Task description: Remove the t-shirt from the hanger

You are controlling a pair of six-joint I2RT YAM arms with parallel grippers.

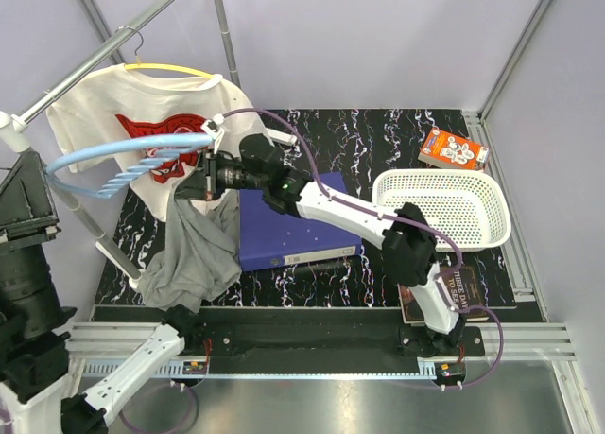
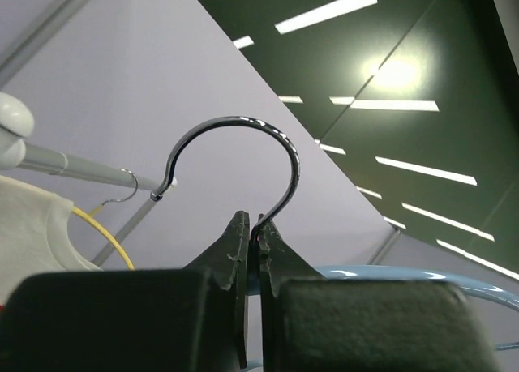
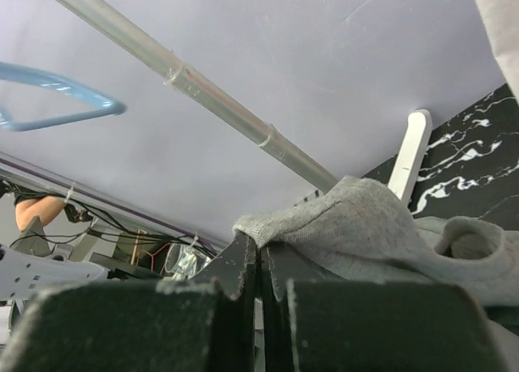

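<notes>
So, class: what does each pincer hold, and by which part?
The left pincer grips the blue hanger by its metal hook. The right pincer pinches the grey t-shirt by a bunched fold of cloth.

t-shirts 2 | hangers 2 | basket 1 | binder 1 | books perhaps 2

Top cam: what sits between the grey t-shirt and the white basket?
The blue binder, with the right arm reaching across it. This shows in the top view.
</notes>
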